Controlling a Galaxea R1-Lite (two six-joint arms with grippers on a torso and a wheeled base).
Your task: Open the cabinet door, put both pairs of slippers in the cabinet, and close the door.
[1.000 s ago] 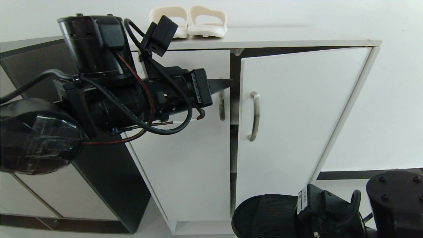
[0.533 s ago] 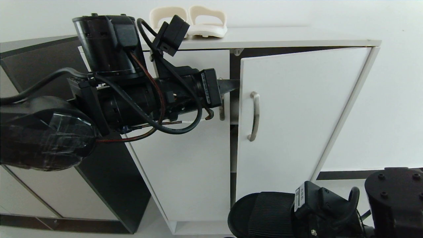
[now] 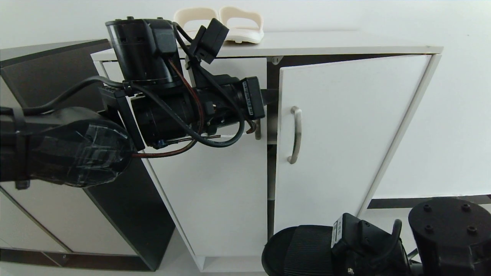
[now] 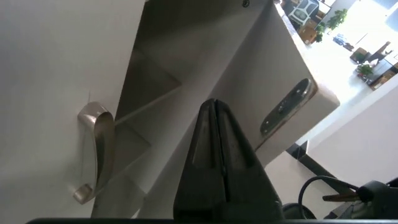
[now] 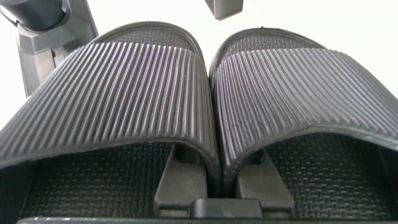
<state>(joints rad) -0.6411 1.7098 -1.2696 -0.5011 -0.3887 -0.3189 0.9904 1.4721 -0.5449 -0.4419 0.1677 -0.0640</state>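
two ribbed black slippers (image 5: 124, 93) hang low before the flat white cabinet (image 3: 215, 199), the right gripper (image 5: 217, 180) clamped on them. smooth cream slippers (image 3: 238, 25) rest atop the cabinet. the left gripper (image 4: 214, 124), fingers pressed together, points into the gap beside the cabinet's ajar door (image 3: 345, 134).

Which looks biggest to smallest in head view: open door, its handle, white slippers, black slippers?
1. open door
2-3. white slippers and black slippers: about alike; the black pair is nearer and partly hidden, so unranked
4. door handle

Home-like entryway, white cabinet (image 3: 215, 191) stood against a plain wall (image 3: 456, 115), cream slippers (image 3: 241, 23) lay on top, dark cabinet (image 3: 130, 207) sat beside it
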